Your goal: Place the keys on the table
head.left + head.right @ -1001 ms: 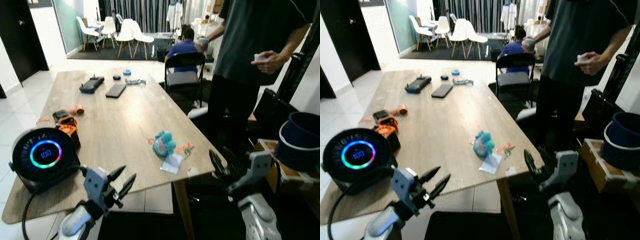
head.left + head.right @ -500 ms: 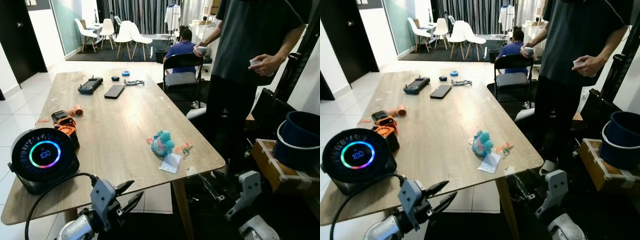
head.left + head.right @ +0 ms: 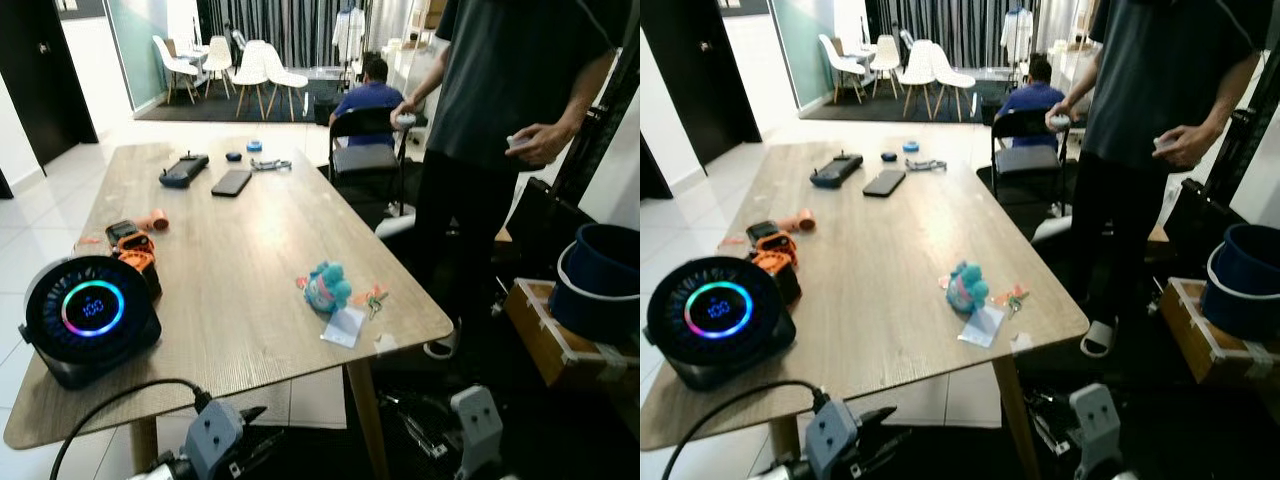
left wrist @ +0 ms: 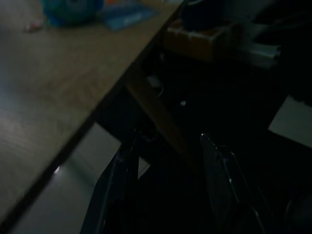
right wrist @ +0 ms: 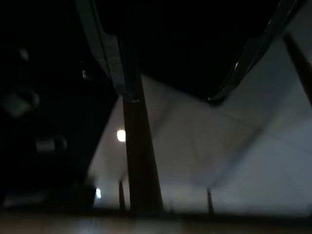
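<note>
The keys [image 3: 371,298] lie on the wooden table [image 3: 240,250] near its right front corner, beside a teal plush toy [image 3: 326,287] and a clear plastic sleeve [image 3: 345,326]. My left gripper [image 3: 262,428] hangs low below the table's front edge, open, with nothing between its fingers; the left wrist view shows the left gripper [image 4: 168,141] out beyond the table edge. My right gripper [image 3: 425,438] is low beside the table leg; the right wrist view shows the right gripper [image 5: 170,97] open and empty.
A round black device with a glowing ring [image 3: 90,315] and an orange tool [image 3: 135,250] sit front left. A phone [image 3: 231,182] and controller [image 3: 183,169] lie further back. A person [image 3: 500,120] stands right, near a black chair [image 3: 365,150] and a blue bucket [image 3: 600,285].
Both arms have dropped from table height to below the table's front edge. The standing person's near hand has lowered towards the chair.
</note>
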Robot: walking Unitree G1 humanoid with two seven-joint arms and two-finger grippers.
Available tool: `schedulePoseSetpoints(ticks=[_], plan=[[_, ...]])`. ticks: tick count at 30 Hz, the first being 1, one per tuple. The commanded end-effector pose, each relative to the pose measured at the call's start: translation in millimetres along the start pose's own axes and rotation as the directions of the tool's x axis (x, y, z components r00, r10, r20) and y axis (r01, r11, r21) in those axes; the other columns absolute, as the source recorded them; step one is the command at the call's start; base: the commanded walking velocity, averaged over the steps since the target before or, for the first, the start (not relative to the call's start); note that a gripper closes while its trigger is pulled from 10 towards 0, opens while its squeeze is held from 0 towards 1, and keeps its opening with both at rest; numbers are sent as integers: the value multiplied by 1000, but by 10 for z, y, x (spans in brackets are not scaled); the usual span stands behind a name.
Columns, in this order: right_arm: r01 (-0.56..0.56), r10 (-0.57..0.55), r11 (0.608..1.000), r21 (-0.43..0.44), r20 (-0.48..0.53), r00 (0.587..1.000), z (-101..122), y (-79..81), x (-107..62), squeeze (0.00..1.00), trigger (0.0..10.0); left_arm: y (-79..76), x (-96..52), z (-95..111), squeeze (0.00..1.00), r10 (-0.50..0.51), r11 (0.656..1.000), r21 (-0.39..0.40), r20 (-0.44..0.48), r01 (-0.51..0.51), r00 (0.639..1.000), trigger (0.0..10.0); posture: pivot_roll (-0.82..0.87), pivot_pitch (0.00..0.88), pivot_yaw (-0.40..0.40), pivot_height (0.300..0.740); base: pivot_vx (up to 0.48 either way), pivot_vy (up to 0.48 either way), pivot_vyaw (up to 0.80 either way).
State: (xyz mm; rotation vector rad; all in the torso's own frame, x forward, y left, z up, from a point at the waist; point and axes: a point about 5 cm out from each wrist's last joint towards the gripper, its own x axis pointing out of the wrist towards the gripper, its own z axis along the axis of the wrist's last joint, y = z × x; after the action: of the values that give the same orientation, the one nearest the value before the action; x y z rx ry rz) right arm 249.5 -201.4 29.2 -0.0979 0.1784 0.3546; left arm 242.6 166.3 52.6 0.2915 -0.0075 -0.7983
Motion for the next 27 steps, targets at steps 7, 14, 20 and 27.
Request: schedulePoseSetpoints(ticks=[7,14,20,27], plan=[[103,-93,994,36,-214,972,-491,42,-178,0,10000,-57,-182,-253,0,76,996,-38,-91,-79,993,10000,33,108,-4,740,0,0,0],[132,-107,990,51,-340,934,-770,158,-312,0,10000,-126,-267,-499,0,190,971,-106,-202,-215,961,10000,35,105,-5,740,0,0,0],[292,-229,954,63,-470,852,-995,114,-483,0,10000,-190,-286,-615,0,301,919,-185,-240,-347,923,10000,29,98,-3,740,0,0,0],[328,-235,942,68,-566,790,-1190,260,-644,0,10000,-283,-365,-749,0,331,892,-206,-310,-403,891,10000,26,91,-2,740,0,0,0]])
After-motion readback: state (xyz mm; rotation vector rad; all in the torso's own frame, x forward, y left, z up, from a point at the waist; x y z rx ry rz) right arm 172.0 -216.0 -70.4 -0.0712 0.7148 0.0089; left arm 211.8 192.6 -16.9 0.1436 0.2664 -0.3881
